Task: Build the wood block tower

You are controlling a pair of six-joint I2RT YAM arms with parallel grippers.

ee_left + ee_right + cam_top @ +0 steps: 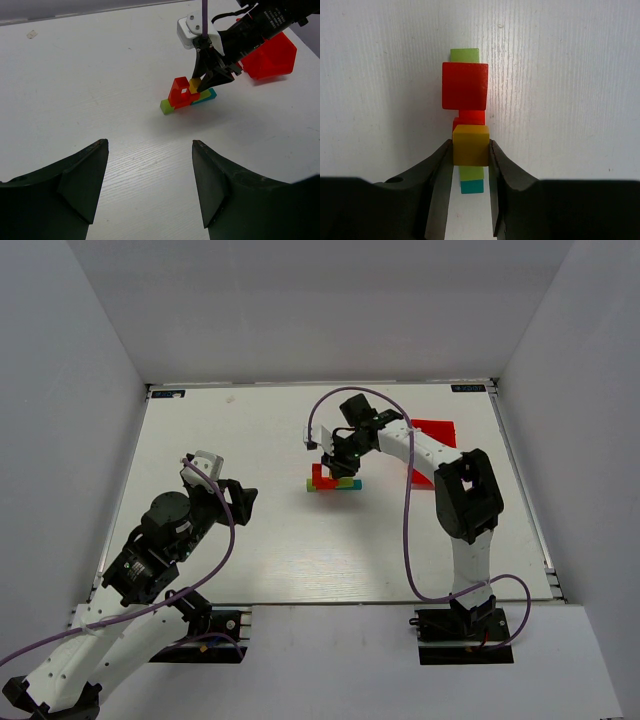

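We log the wood block tower [333,480] near the middle of the table [240,430]: a low stack, green and teal at the bottom, red pieces on top. The right gripper [471,147] is mostly closed, jaws clamped on a yellow cube [470,140] held over the stack's teal end. The left gripper [149,147] stands wide open and empty, well apart from the tower.

The right arm [462,495] reaches forward and inward, and the right gripper [471,155] points down with its jaws clamped on a yellow block [471,144]. The left arm [150,555] is held high at the near left, the left gripper [150,145] empty, jaws wide apart.
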